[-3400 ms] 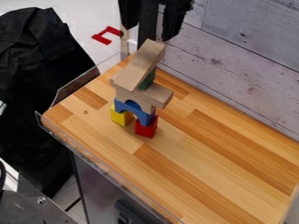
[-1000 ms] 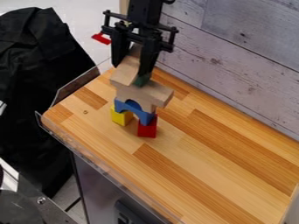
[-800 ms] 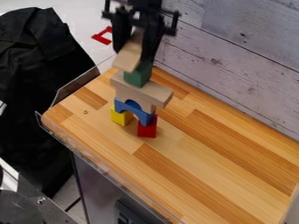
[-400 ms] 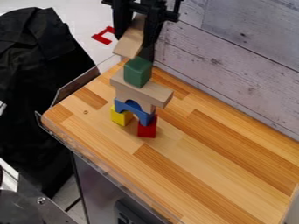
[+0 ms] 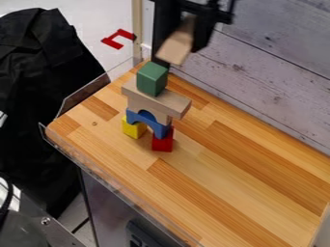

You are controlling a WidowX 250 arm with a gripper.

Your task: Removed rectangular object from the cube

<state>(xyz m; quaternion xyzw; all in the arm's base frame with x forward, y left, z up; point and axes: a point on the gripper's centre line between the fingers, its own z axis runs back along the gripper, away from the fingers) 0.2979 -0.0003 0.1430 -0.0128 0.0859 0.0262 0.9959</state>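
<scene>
Rectangular block (image 5: 176, 47) clear of green cube (image 5: 152, 78); tower upright

The lifting-off itself looked finished. The black gripper (image 5: 179, 44) was at the back of the scene, above the far corner at the left end of the bench (image 5: 213, 169), with its two fingers closed on the sides of the plain wooden rectangular block. The block hung aslant between them, its lower end apart from the green cube and above it to the right.

The cube sat as the topmost piece of the tower, which stood near the bench's left edge. Under it lay a flat wooden plank (image 5: 161, 101), then a pale wooden arch (image 5: 137, 105), then a blue arch (image 5: 157, 128), whose ends were borne by a yellow cube (image 5: 133, 127) and a red cube (image 5: 162, 140). The stack held together, none of these pieces lying loose on the wood.

The removal the task asked for therefore seemed met. If anything was left, it was probably setting the block down, though the task named no place for it. A path away from the tower would have been the safer one, since a knock on the cube could have upset the narrow stack.
</scene>
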